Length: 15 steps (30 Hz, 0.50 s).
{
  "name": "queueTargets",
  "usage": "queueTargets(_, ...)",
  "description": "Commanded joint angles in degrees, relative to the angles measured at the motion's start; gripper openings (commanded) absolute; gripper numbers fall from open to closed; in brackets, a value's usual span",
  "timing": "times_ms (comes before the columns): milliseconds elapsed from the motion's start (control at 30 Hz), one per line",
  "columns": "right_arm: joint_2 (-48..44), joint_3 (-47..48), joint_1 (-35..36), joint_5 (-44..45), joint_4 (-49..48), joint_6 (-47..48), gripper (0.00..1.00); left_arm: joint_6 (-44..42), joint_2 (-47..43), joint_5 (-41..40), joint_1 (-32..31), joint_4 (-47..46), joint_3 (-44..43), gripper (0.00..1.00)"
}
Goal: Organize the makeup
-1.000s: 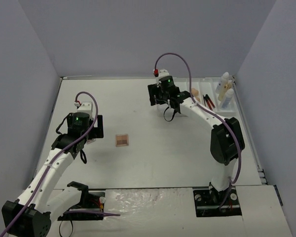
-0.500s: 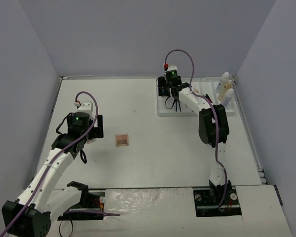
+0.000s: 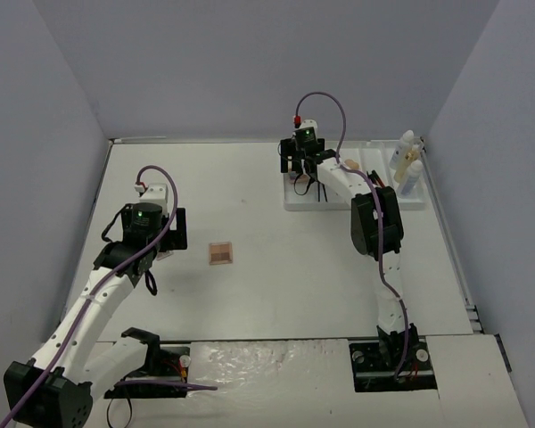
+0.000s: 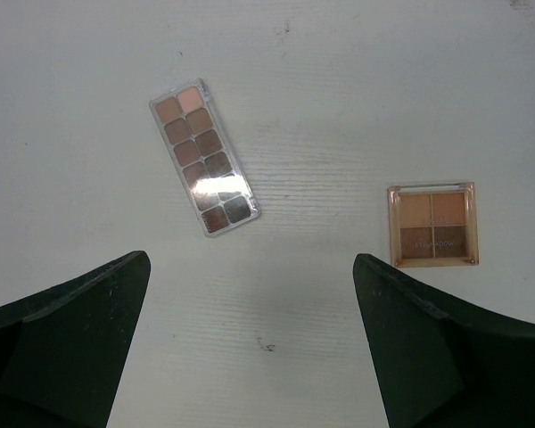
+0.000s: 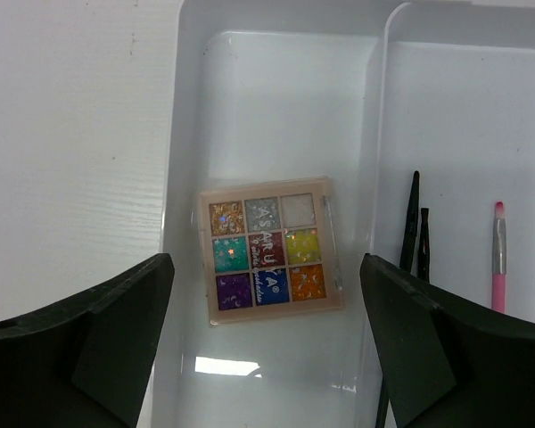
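Bright, even light with soft shadows, a small glare patch on the tray (image 5: 218,366), wrist views sharp.

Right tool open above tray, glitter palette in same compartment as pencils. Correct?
No. Right tool open above the tray, yes, but the glitter palette lies alone; the pencils are in the next compartment, across a divider. Right wrist view shows it.

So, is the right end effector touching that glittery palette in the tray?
Apart. The right wrist view shows the glitter palette lying in the tray, with bare floor between it and both fingers.
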<state>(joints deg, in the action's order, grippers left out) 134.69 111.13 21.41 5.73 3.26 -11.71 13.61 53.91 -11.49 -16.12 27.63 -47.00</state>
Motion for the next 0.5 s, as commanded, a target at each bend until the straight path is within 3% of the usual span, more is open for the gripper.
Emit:
queueTargets(0, -1.79, 2.86, -0.49, 1.37, -2.64, -0.34, 0.85, -0.66, 0.14, -0.88, -0.05, -2.05, -1.07, 0.97)
queueTargets(233, -9.82, -1.25, 1.2, -1.05, -2.64, 1.25, 0.91, -0.58, -0.15, -1.05, -0.05, -2.07, -1.07, 0.97)
queueTargets(467, -23.15, -17.04, 11.31, 2.72, -3.14, 0.55, 1.0, -0.36, -1.95, -2.64, -0.05, -2.35, -0.86, 0.97)
